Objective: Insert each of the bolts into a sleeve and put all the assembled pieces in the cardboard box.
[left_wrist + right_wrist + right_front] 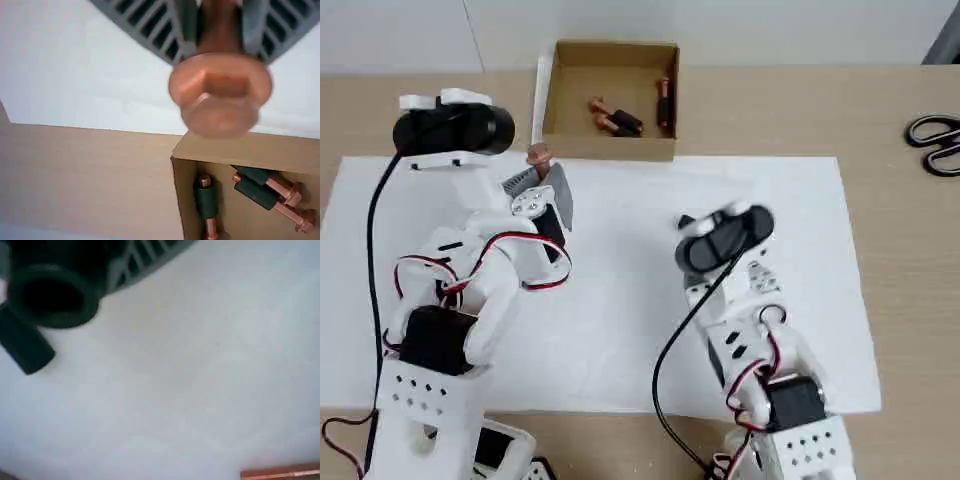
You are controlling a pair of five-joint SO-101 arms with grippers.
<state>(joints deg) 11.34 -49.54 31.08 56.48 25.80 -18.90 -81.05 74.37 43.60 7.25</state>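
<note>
While beside the cardboard box (610,150), left pincer (217,22) tight on bolt (220,92), right pincer (75,275) on sleeve (52,299).

I see a light wooden table (910,250) running the full width of my overhead feed, with a large white sheet (620,340) spread flat over its middle and bare wood showing along the far edge and down the right side. Behind the table's far edge stands a plain white wall (740,25), crossed by one thin upright seam toward the left, and a grey edge (948,35) of something I cannot identify cuts into the top right corner. The light I get is soft and even, throwing only faint shadows on the sheet.
</note>
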